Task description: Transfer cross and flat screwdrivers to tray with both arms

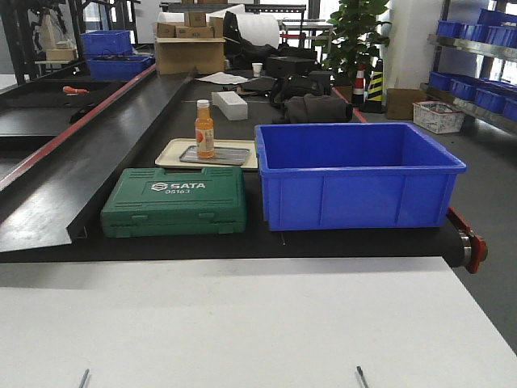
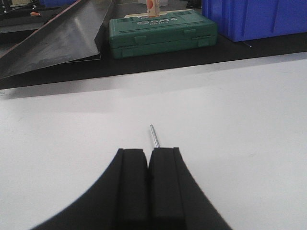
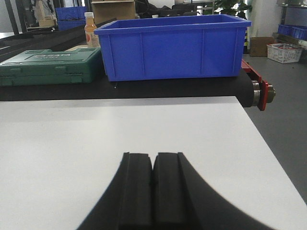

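Note:
Two thin dark screwdriver shafts poke into the front view's bottom edge on the white table, one at the left point(image 1: 83, 377) and one at the right point(image 1: 362, 376); their handles are out of view. In the left wrist view a shaft tip point(image 2: 154, 136) lies on the table just beyond my left gripper point(image 2: 148, 151). That gripper is shut, with nothing seen between its pads, and the shaft passes under its right finger. My right gripper point(image 3: 153, 155) is shut and empty above bare table, with no screwdriver in its view. The tray is in view.
Beyond the white table point(image 1: 258, 323) runs a black conveyor with a green SATA tool case point(image 1: 174, 202), a deep blue bin point(image 1: 355, 174) and a cream tray point(image 1: 170, 149) holding an orange bottle point(image 1: 204, 129). The table's right edge point(image 3: 268, 143) drops to the floor.

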{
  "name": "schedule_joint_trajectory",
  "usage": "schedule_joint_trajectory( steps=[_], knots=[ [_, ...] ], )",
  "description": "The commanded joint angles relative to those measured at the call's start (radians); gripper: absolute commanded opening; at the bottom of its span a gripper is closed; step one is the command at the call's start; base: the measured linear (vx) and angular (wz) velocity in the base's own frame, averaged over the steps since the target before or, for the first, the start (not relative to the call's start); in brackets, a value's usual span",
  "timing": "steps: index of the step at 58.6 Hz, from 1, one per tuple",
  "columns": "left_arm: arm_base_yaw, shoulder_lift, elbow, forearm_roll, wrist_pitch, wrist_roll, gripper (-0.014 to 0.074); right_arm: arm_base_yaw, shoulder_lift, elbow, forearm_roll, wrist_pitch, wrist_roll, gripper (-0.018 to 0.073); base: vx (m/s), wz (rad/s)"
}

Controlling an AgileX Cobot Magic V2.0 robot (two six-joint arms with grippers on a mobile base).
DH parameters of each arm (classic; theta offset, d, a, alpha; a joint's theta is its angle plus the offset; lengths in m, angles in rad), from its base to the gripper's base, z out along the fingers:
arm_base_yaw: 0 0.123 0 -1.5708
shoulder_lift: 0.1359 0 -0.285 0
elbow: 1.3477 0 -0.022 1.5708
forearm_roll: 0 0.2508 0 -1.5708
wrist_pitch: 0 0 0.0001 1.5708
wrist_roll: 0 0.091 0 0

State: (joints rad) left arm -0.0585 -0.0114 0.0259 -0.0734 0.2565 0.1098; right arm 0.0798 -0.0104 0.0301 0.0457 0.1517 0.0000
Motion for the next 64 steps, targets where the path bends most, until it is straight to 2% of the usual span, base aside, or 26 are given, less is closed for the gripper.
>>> schedule_joint_trajectory(
  steps=[1,38,49,56,64],
  knots=[
    [-0.002,-0.013,-0.024,-0.002,-0.078,-0.003,0.0003,-0.003,-0.006,0.008,-0.011,-0.082,0.000,-0.0008,0.00,0.00],
    [-0.002,-0.013,-0.024,-0.002,-0.096,0.002,0.0003,-0.003,-0.006,0.008,-0.010,-0.085,0.000,-0.0008,0.00,0.00],
    [-0.002,-0.013,-0.024,-0.002,-0.203,0.005,0.0003,-0.003,-0.006,0.008,-0.010,-0.120,0.000,-0.0008,0.00,0.00],
    [-0.002,-0.013,-0.024,-0.002,-0.249,0.005,0.0003,-0.003,-0.006,0.008,-0.010,-0.196,0.000,-0.0008,0.00,0.00],
    [-0.003,-0.013,-0.037,-0.004,-0.459,-0.007,0.0003,-0.003,-0.006,-0.030,-0.010,-0.306,0.000,-0.0008,0.00,0.00]
  ],
)
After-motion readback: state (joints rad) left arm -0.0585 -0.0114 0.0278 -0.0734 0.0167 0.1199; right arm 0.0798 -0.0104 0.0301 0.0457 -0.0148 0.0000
